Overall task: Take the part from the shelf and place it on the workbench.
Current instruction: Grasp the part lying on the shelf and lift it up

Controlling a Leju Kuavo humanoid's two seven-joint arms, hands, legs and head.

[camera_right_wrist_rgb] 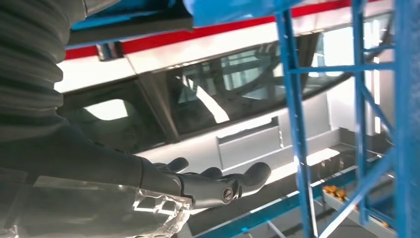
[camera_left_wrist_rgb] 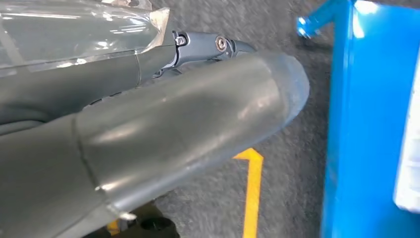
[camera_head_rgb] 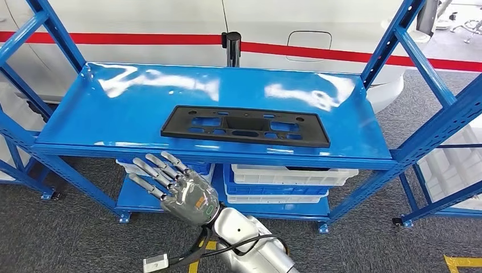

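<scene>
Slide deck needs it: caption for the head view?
Right hand open below the blue shelf, black part lying flat on top.

Standing on grey carpet (camera_head_rgb: 68,239) marked with yellow tape (camera_head_rgb: 463,263): a blue steel shelf rack (camera_head_rgb: 364,153), its glossy top catching bright reflections. Sitting stacked on the lower level, white and blue bins (camera_head_rgb: 284,182). Running behind, a white vehicle body (camera_head_rgb: 142,23) with a red barrier belt in front.

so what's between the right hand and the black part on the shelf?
In the head view, just the shelf's blue front lip and a bare strip of blue shelf top. The right hand sits below the edge, fingers spread; the black part lies flat and untouched.
</scene>
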